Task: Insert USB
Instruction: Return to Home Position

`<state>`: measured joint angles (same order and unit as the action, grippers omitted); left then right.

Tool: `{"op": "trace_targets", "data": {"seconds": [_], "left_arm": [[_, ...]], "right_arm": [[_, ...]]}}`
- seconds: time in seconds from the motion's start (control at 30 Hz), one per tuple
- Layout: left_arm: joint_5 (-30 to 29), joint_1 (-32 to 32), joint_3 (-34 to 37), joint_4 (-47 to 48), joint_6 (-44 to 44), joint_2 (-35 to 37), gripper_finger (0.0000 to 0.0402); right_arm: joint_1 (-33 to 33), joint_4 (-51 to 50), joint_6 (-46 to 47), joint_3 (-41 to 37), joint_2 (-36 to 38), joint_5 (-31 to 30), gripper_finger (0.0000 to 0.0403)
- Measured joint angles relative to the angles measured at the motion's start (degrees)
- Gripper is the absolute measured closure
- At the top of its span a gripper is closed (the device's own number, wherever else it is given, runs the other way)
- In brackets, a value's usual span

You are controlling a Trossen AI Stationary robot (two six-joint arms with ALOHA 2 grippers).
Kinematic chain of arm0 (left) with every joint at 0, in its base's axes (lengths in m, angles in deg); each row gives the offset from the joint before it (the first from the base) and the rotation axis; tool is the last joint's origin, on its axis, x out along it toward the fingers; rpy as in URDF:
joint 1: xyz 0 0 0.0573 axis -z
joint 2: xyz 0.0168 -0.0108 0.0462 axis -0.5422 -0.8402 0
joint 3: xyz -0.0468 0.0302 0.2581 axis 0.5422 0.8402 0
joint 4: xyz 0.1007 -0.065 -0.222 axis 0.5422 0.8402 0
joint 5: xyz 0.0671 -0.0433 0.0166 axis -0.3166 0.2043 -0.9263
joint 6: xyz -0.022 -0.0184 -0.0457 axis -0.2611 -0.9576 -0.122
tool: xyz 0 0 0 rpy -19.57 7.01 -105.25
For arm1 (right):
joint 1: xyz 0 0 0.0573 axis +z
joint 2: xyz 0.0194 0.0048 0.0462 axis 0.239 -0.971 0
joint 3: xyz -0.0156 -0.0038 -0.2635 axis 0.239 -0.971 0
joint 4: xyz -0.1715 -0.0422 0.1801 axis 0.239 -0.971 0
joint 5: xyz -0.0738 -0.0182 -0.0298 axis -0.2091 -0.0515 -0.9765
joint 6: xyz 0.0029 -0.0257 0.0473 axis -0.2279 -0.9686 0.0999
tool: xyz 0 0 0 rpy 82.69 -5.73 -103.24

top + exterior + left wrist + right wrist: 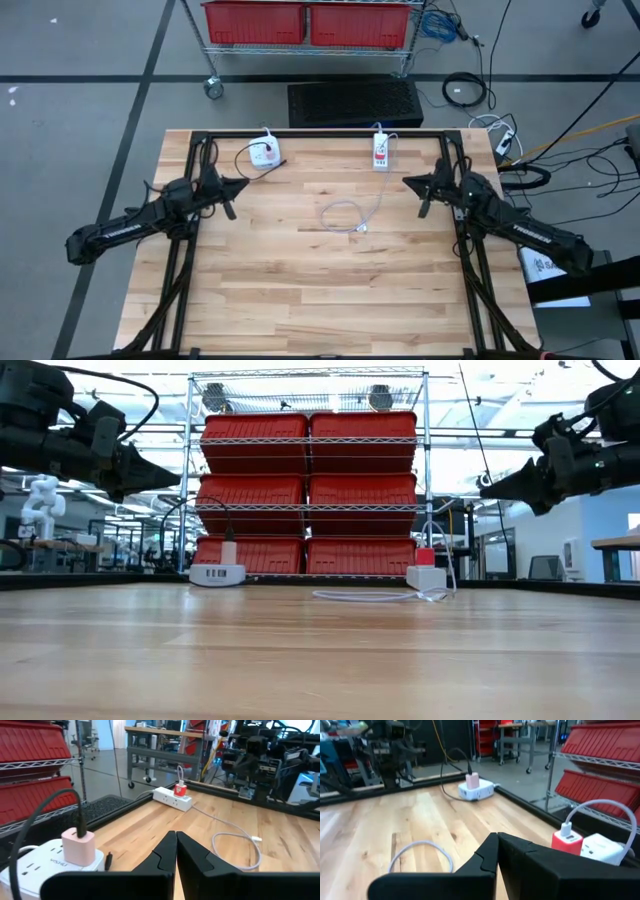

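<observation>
The place is a robotics lab or workshop with an industrial feel. A butcher-block table (300,300) in a black frame carries the left arm (130,228) and the right arm (520,228), both dark robot arms. Around it lies a grey concrete floor (70,130) marked with dark tape lines, with loose cables (465,90) and a black mat (355,103). Behind stands a wheeled wire rack (189,480) of red plastic bins (255,442). Farther off are metal workbenches (165,734) and a small white robot arm (40,500).

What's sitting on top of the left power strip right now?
A pink adapter stands on the strip, with a black cable plugged into its top. What lies beneath the adapter is hidden.
</observation>
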<state>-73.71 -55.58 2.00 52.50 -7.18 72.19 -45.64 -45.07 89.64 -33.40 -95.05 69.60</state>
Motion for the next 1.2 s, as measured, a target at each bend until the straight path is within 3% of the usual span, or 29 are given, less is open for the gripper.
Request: {"op": "trace_targets", "data": {"seconds": [0.3,0.73,1.2], "left_arm": [[-1.1,0.0,0.0,-0.2,-5.8,0.0,0.0382],[-1.1,0.0,0.0,-0.2,-6.0,0.0,0.0382],[-0.7,0.0,0.0,-0.2,-5.9,0.0,0.0382]], "right_arm": [[0.0,0.0,-3.1,0.0,-2.3,0.0,0.0403],[0.0,0.2,-5.6,0.0,4.0,0.6,0.0403],[0.0,0.1,-3.9,0.0,4.0,0.3,0.0403]]}}
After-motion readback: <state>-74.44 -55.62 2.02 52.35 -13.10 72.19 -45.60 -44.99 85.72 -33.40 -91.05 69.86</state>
